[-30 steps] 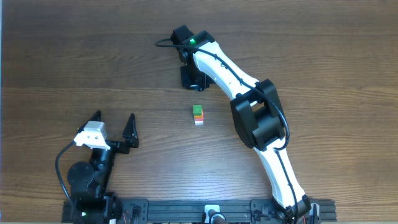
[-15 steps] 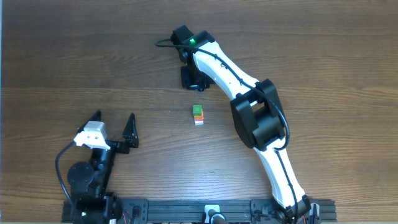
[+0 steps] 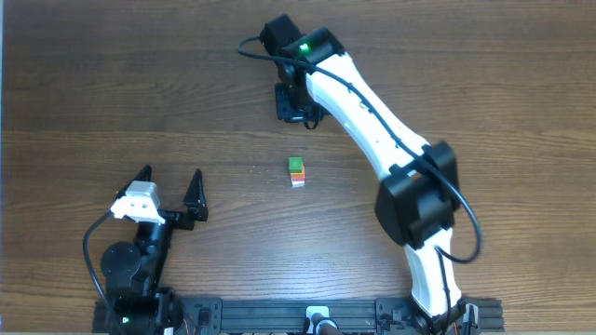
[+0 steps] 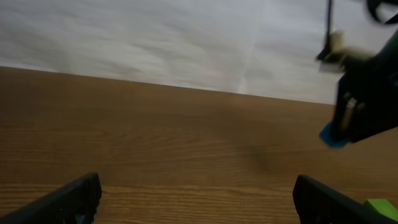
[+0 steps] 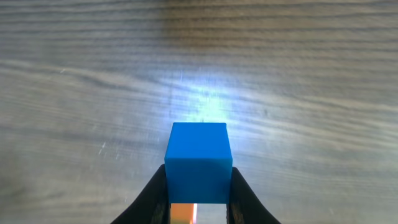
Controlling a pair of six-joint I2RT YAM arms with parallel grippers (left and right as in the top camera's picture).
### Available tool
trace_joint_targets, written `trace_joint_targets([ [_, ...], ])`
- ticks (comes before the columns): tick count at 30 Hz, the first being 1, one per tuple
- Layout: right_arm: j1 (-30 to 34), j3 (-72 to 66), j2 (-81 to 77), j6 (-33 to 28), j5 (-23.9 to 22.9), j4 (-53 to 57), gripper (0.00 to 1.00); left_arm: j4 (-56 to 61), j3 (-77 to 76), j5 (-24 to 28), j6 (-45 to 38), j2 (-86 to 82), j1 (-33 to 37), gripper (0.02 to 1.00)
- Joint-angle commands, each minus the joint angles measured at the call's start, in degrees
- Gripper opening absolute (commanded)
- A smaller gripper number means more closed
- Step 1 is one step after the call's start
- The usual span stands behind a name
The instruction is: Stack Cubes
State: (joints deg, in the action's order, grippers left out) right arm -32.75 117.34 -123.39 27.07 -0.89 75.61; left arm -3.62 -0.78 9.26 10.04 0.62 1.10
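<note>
A small stack of cubes [image 3: 296, 171] stands mid-table, green on top, orange under it, white at the bottom. Its green cube [image 4: 382, 208] also peeks in at the corner of the left wrist view. Beyond the stack, my right gripper [image 3: 296, 104] is shut on a blue cube [image 5: 199, 158], which it holds above bare wood. The left wrist view shows that blue cube [image 4: 334, 135] hanging under the right gripper [image 4: 367, 93], off the table. My left gripper [image 3: 170, 177] rests open and empty at the near left, with its fingers [image 4: 74, 198] spread wide.
The wooden table [image 3: 484, 84] lies bare around the stack. A pale wall [image 4: 155, 43] rises behind the table's far edge. The right arm [image 3: 372, 121] slants across the right half of the table.
The right arm has swung: its elbow moved right and toward the base, and its gripper shifted slightly farther up the top view with the blue cube. The left arm has not moved.
</note>
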Motion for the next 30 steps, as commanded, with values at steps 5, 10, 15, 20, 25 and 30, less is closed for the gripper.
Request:
trace_joint_targets([
  [5,-3.28,1.07,6.86,2.51,-2.67,7.13,0.012,0.2,0.44,0.31,-0.83,-0.28,-0.24,1.0],
  [10,-5.75,0.96,8.13,4.66,-2.64,11.28,0.009,0.2,0.44,0.31,-0.83,-0.28,-0.24,1.0],
  [15,-7.89,-1.2,9.6,6.4,-2.64,11.82,0.014,0.2,0.44,0.31,-0.83,-0.28,-0.24,0.998],
  [20,-8.66,-7.61,13.27,7.74,-2.19,8.94,0.014,0.2,0.44,0.31,-0.83,-0.28,-0.24,1.0],
  [25,-8.96,-14.23,16.87,8.37,-0.83,4.94,0.012,0.2,0.44,0.31,-0.83,-0.28,-0.24,1.0],
  [30,-9.81,-14.97,16.85,9.35,-0.48,4.07,0.012,0.2,0.44,0.31,-0.81,-0.28,-0.24,1.0],
])
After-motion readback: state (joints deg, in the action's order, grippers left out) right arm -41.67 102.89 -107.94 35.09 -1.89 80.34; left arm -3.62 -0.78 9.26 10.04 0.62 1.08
